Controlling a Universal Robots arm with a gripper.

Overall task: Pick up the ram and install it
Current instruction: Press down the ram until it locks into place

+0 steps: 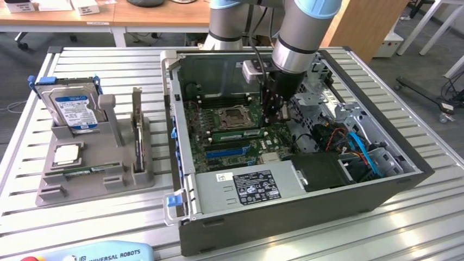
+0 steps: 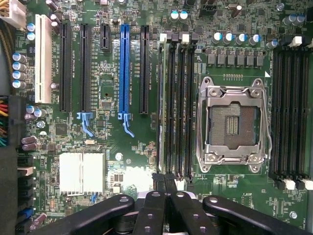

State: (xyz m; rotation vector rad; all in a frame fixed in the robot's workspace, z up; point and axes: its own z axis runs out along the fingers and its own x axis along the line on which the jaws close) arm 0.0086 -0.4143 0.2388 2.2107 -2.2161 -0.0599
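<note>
I have the end effector [image 1: 275,120] down inside the open computer case [image 1: 290,217], just beside the empty processor socket [image 1: 233,115]. In the wrist view its fingers [image 2: 159,196] are clenched tip to tip with no gap. Nothing is pinched between them. The tips sit at the near end of the bank of memory slots [image 2: 178,107].

The ram [image 1: 233,132] is in the case, on the board. It stands on edge in a slot on the 6 o'clock side of the socket in the exterior view. I judge it to be in the slot, but I can't tell whether it is fully seated.

Key relation, exterior view:
- The ram lies at about 8 o'clock from the end effector.
- Its long axis runs roughly 9 to 3 o'clock.
- The end effector is over or just past its 3 o'clock end, not over its middle.
- I can't tell whether the two are touching.

The clenched fingers line up with the slot's long axis in the wrist view.

A second ram [image 1: 81,172] stands on edge in the grey tray [image 1: 94,187] on the counter [image 1: 22,206]. It is well apart from the arm, at 9 o'clock from the case. The hard drive [image 1: 73,109] and a processor chip [image 1: 65,154] are also in that tray.
</note>
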